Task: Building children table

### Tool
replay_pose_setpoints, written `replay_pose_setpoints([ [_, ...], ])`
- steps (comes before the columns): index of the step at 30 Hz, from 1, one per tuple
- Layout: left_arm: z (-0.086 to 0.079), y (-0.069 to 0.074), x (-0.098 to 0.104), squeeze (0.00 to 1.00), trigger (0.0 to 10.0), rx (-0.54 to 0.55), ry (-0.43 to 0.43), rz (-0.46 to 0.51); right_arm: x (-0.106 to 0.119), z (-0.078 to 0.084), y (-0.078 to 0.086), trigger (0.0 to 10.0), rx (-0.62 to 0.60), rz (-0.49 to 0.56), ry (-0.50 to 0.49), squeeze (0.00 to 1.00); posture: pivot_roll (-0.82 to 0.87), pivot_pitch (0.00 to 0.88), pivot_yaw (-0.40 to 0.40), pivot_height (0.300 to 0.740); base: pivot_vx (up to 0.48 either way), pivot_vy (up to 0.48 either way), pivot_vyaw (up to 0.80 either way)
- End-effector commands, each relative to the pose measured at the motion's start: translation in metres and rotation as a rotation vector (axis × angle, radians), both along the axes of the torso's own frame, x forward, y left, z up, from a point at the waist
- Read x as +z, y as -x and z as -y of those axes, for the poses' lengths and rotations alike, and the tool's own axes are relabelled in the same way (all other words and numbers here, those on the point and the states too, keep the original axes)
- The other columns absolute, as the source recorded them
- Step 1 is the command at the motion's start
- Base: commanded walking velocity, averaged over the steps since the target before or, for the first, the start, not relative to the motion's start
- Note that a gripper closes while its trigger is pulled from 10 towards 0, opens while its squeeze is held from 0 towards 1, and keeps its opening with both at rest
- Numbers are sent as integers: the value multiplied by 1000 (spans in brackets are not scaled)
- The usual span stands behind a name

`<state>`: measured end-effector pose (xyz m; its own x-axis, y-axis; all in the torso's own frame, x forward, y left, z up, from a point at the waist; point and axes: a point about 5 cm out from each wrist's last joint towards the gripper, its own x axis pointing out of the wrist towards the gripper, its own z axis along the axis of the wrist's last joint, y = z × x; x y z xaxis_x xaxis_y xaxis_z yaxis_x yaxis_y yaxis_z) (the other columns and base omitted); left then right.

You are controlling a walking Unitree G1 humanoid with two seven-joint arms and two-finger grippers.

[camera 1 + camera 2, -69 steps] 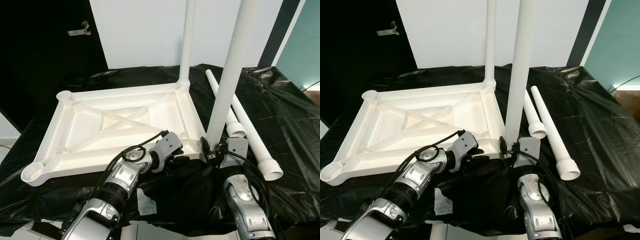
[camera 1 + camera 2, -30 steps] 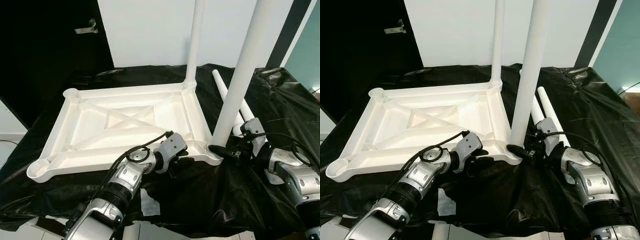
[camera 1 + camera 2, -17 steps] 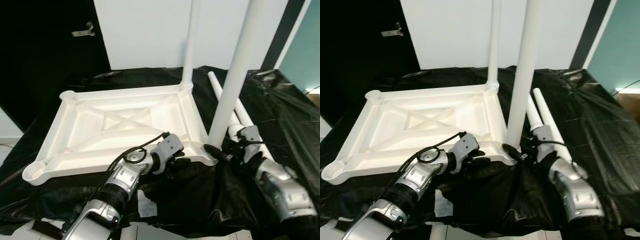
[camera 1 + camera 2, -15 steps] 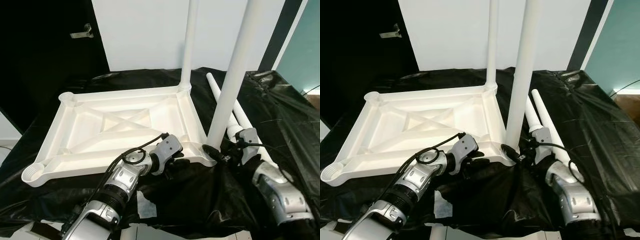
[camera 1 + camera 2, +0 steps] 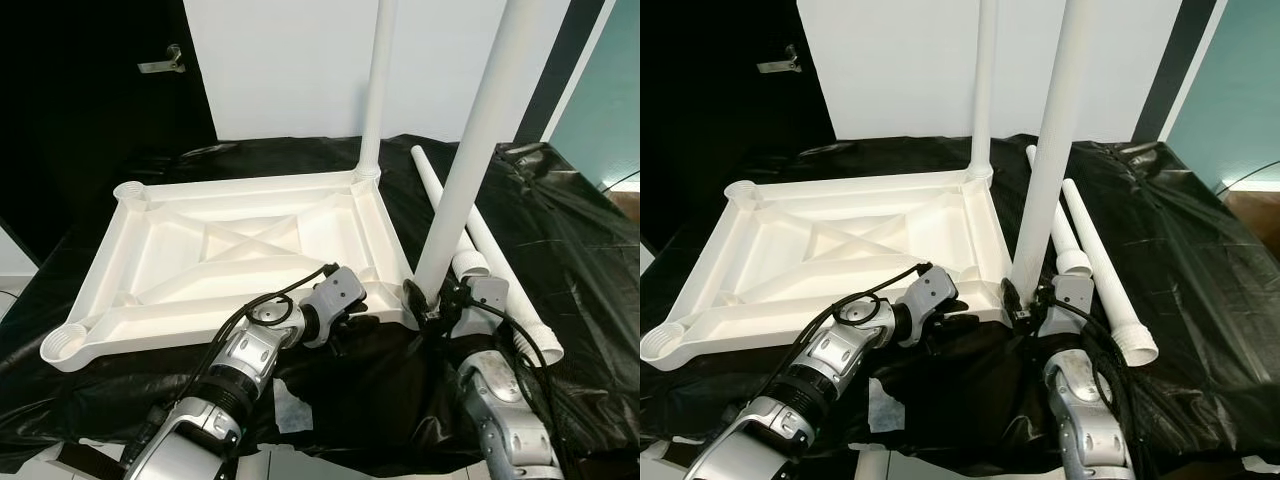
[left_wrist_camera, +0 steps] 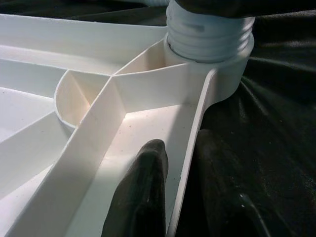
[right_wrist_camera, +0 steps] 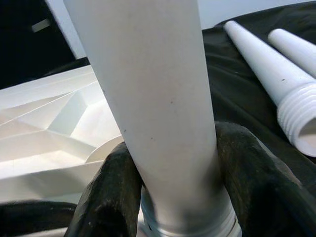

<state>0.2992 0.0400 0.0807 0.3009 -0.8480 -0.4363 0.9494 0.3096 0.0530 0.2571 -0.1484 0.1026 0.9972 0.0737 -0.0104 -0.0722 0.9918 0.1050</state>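
While left tool pinches ribbed tabletop rim, right tool clamps smooth round leg nr threaded base.

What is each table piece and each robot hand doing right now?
Tabletop: upside down on the black sheet.
Far leg: standing in its corner socket.
Near leg: upright in the near corner socket.
Two spare legs: lying loose on the sheet.
Left gripper: pinching the tabletop's rim.
Right gripper: clamped round the near leg's base.

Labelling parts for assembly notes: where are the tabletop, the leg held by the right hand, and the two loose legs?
tabletop [image 5: 250,240]: left eye view, centre ribs.
held leg [image 5: 470,170]: left eye view, mid-shaft.
loose legs [image 5: 1095,250]: right eye view, outer leg's shaft.
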Motion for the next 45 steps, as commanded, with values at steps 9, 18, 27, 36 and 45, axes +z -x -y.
replay_pose_setpoints([
  [9,-6,24,-42,0,10000,-23,-87,-193,-4,-3,-4,10000,104,-34,45,1000,-45,0,-17,740,0,0,0],
  [18,-3,24,-41,0,10000,-32,-86,-190,13,9,-21,10000,333,27,151,0,-53,0,-11,740,0,0,0],
  [27,-6,25,-42,0,10000,-26,-88,-193,11,13,-20,10000,564,-33,189,0,-38,0,-12,740,0,0,0],
  [36,-8,23,-41,0,10000,-31,-97,-188,9,22,-15,0,688,-60,191,0,-42,0,2,740,0,0,0],
  [45,-9,22,-41,0,10000,-37,-103,-185,8,20,-16,0,689,-57,182,0,-44,0,9,740,0,0,0],
])
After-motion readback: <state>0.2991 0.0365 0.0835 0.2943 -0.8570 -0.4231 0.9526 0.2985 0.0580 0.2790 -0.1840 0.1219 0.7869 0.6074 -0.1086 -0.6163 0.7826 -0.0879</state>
